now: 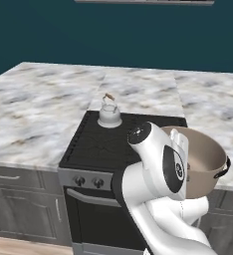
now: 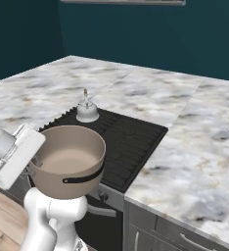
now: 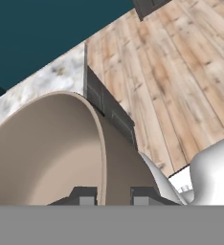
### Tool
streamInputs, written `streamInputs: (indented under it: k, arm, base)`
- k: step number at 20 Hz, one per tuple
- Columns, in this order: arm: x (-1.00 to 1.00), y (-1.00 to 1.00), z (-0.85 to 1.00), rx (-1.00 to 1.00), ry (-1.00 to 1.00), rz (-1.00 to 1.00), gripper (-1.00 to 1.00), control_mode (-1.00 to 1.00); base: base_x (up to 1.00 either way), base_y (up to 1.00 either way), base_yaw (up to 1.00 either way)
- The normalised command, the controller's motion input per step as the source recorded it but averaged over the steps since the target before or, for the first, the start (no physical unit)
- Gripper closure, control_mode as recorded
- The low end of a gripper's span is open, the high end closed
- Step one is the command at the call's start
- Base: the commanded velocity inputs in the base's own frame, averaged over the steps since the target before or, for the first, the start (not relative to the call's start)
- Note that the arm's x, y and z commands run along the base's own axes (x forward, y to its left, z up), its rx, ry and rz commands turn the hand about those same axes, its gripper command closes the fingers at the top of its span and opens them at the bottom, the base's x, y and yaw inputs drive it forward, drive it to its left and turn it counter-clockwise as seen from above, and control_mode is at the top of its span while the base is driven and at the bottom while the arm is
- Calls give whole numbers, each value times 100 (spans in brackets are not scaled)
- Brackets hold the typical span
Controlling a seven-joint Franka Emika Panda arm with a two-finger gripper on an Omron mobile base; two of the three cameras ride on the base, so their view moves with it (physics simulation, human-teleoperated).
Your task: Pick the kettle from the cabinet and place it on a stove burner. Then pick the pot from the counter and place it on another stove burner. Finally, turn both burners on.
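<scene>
**Pot held aloft at the stove's front edge, kettle on a back burner**

The tool is clamped on the rim of the pot: in the hand view one dark fingertip sits inside the wall and the other outside it, with the thin tan rim between them. The pot hangs in the air, clear of any surface, tilted so its pale inside faces partly upward. Taking the stove as the landmark, the pot is over the stove's front right corner, in front of and above the cooktop's near edge, beside the arm's white upper link. A dark side handle juts from the pot's right wall in the left base view; another dark handle strip shows across its near wall in the right base view.

The kettle stands upright on the stove's back left burner, its thin wire handle raised above it, well apart from the pot. The other stove burners show bare black grates. Round dark knobs sit in the stove's front panel, below the cooktop's left front part.

The marble tabletop runs to the left and right of the stove and behind it. Grey drawers lie below the tabletop at the stove's left. Wood plank floor lies beneath the stove's front
</scene>
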Motion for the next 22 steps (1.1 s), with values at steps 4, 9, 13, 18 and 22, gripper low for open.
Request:
streamInputs:
  k: [4, 9, 13, 18, 22]
  arm:
    - [0, 0, 0, 0, 0, 0, 100, 100]
    - [0, 0, 0, 0, 0, 0, 100, 100]
    - [0, 0, 0, 0, 0, 0, 100, 100]
    - [0, 0, 0, 0, 0, 0, 100, 100]
    - [6, 2, 0, 0, 0, 0, 100, -100]
  base:
    - [27, 21, 0]
    - [24, 14, 0]
    - [24, 8, 0]
    - [33, 12, 0]
    - [20, 6, 0]
